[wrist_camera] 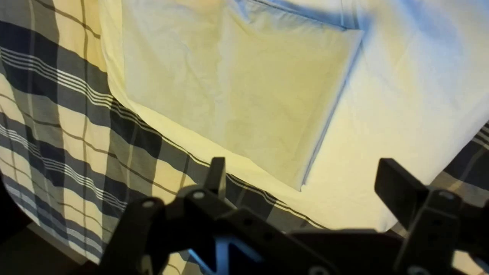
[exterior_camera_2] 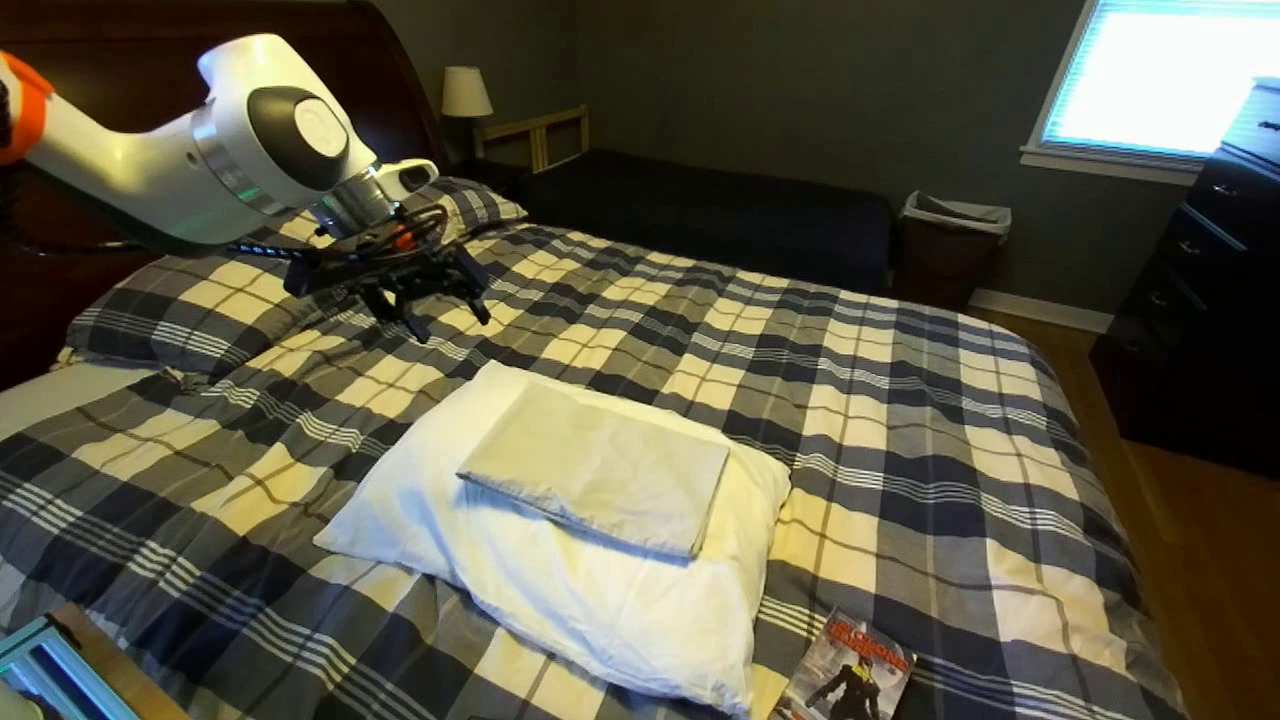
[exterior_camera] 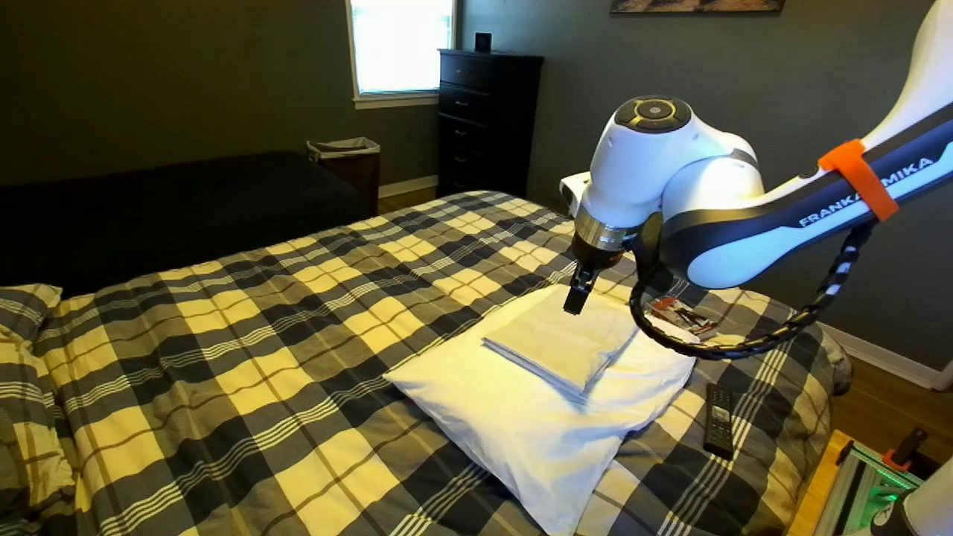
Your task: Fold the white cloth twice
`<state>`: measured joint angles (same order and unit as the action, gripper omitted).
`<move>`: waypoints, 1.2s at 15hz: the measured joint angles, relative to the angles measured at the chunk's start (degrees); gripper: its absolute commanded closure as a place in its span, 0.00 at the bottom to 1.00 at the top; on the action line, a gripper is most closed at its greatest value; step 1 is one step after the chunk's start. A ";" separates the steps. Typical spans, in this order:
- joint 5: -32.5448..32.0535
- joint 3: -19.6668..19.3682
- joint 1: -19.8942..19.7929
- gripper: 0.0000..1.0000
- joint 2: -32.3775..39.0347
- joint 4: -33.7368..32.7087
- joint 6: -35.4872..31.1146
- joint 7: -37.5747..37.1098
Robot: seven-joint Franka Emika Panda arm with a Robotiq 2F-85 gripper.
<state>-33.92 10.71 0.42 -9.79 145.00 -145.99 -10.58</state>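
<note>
The white cloth (exterior_camera: 555,335) lies as a flat, layered rectangle on the big white pillow. In an exterior view the cloth (exterior_camera_2: 600,465) shows stacked edges on its near side. In the wrist view the cloth (wrist_camera: 248,88) has slight wrinkles, and one corner points toward the gap between my fingertips. My gripper (wrist_camera: 301,163) is open with wide-set fingers and nothing between them. In both exterior views the gripper (exterior_camera: 574,301) hangs in the air, apart from the cloth; the gripper (exterior_camera_2: 452,322) appears beyond the pillow's far-left corner in one of them.
The puffy pillow (exterior_camera: 514,439) rests on the yellow-black plaid bedspread (exterior_camera: 246,372). A black remote (exterior_camera: 719,420) and a case with a printed cover (exterior_camera_2: 855,670) lie beside the pillow. Plaid pillows (exterior_camera_2: 200,310) are near the headboard. A dark dresser (exterior_camera: 488,119) stands behind the bed.
</note>
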 measured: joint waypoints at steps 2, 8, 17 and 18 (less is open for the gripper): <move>0.18 -0.75 0.07 0.00 1.40 1.28 -3.74 1.69; 0.47 -1.76 0.13 0.00 7.82 2.24 -3.61 0.33; -5.17 -3.90 3.27 0.00 16.76 -0.98 1.08 -13.74; -6.67 -4.43 3.81 0.00 17.78 -1.49 1.08 -15.28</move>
<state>-40.59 6.28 4.23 7.98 143.51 -144.91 -25.86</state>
